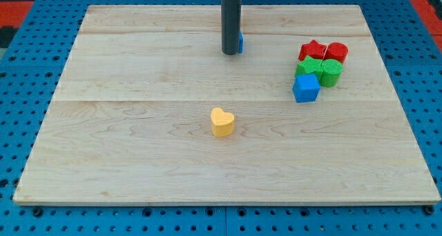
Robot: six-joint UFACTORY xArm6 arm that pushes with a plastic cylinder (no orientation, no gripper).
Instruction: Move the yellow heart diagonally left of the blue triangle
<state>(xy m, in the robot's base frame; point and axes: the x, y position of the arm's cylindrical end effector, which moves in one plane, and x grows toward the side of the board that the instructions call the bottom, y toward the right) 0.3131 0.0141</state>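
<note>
Sitting alone near the middle of a pale wooden surface [138, 160], slightly toward the view's bottom, is the yellow heart [222, 122]. It is a small, chunky block with a rounded two-lobed top and flat sides, a brighter yellow on top than on its front face. Bare wood surrounds it on every side, and it lies well apart from all four edges of the surface.

Toward the view's top, a dark upright rod comes down to the wood, and my tip [230, 53] rests there, well apart from the heart. This arm carries no hand, so nothing is gripped. Just beside the rod, on the view's right, a sliver of a blue block [240, 43] shows; the rod hides most of it, so its shape cannot be told.

At the view's right, five blocks huddle together: a red star [313, 50], a red cylinder [337, 52], a green block [310, 66], a green cylinder [331, 72] and a blue cube [306, 87]. The whole left half of the surface carries no blocks.
</note>
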